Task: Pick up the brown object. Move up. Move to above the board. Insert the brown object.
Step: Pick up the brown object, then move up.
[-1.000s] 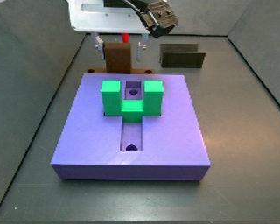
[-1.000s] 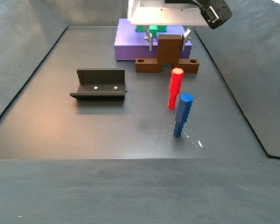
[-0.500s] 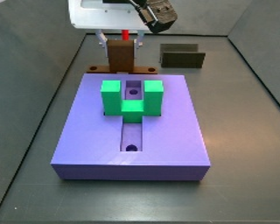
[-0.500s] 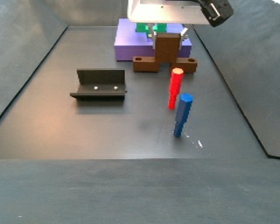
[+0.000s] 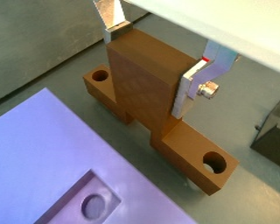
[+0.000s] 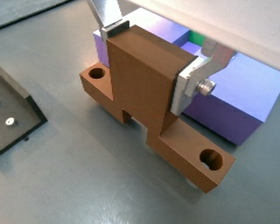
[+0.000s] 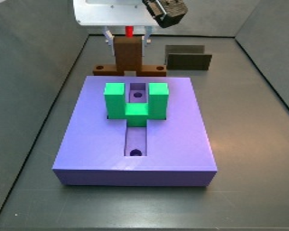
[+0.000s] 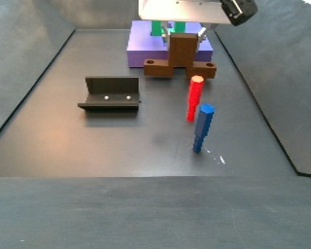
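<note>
Liftoff at the far edge of the large square lavender-purple board [image 7: 135,122]: my silver two-finger gripper [image 5: 154,61] has its plates clamped on the flanks of the upright block of the brown T-shaped object [image 6: 149,101], its flat bar carrying a round hole at each end. Against the pictures half a second and a second back, the piece rides higher in both side views, so I judge the pick made and the upward move under way. The piece [image 7: 129,56] hangs just behind the board, the green U-shaped bracket [image 7: 136,99] and grooved slot untouched. Next comes the traverse over the board. The dark L-shaped fixture [image 8: 110,94] stands well apart.
</note>
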